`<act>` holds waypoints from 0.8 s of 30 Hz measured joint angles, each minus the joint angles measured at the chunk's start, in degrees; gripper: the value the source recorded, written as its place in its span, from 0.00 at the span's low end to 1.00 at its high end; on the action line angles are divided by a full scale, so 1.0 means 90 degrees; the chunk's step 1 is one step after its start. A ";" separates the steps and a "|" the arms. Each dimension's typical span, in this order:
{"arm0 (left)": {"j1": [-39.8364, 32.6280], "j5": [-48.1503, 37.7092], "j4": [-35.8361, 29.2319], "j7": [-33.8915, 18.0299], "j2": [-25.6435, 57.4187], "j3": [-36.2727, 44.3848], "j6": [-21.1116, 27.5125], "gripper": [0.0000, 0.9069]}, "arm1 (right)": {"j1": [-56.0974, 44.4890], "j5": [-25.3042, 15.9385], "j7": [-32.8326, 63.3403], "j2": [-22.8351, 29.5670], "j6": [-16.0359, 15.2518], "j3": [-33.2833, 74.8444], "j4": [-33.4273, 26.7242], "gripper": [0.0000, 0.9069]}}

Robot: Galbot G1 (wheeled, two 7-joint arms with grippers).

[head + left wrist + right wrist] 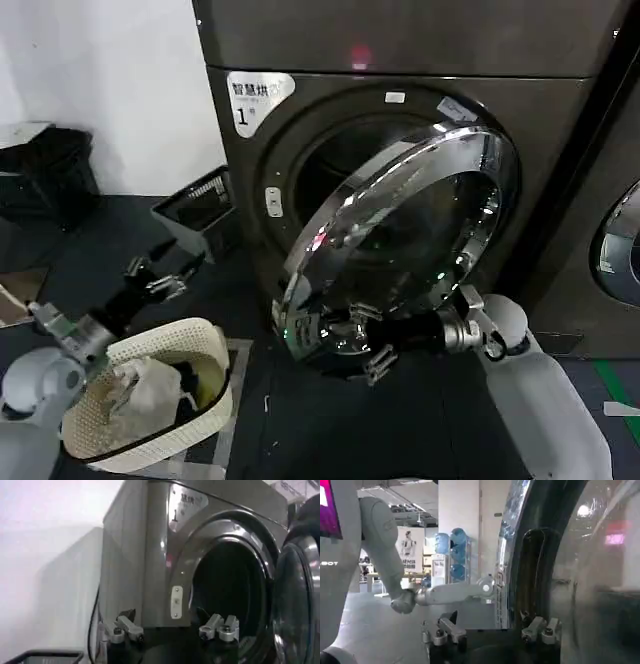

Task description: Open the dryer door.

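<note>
- We find the right gripper (345, 345) at the lower left edge of the dryer door (400, 245), its fingers spread, one on each side of the chrome rim. We cannot tell whether the fingers touch the rim.
- In the right wrist view, we see the right gripper (492, 630) straddling the door's edge, with the dryer door (600, 575) glass on one side and the open room on the other.
- The right arm (470, 330) reaches across from the robot's right, just below the door's lower edge.
- The dryer door stands partly open, swung out from the dryer (300, 130) front. It is hinged on the robot's right, and its free edge is toward the robot's left. The dark drum opening (335, 165) shows behind it.
- We find the left gripper (160, 275) held in the air, left of the dryer, fingers spread and holding nothing.
- In the left wrist view, we see the left gripper (172, 630) facing the drum opening (230, 590), well apart from it.
- A laundry basket (200, 400) with clothes sits on the floor beneath the left arm.
- A dark crate (195, 210) stands beside the dryer's left corner.
- A second machine (620, 240) stands on the right.
</note>
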 joint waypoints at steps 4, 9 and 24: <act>-0.0159 -0.0022 0.0018 0.0030 0.0048 0.0288 0.0008 1.00 | -0.0247 0.0086 0.0001 -0.0070 0.0116 0.0389 0.0024 1.00; -0.0332 0.0027 0.0056 0.0097 0.0070 0.0609 0.0020 1.00 | -0.0548 0.0112 0.0005 -0.0086 0.0234 0.0937 0.0027 1.00; -0.0624 -0.0045 0.0039 0.0213 0.0295 0.1250 0.0046 1.00 | -0.0861 -0.0103 0.0058 0.0144 0.0323 0.2497 -0.0192 1.00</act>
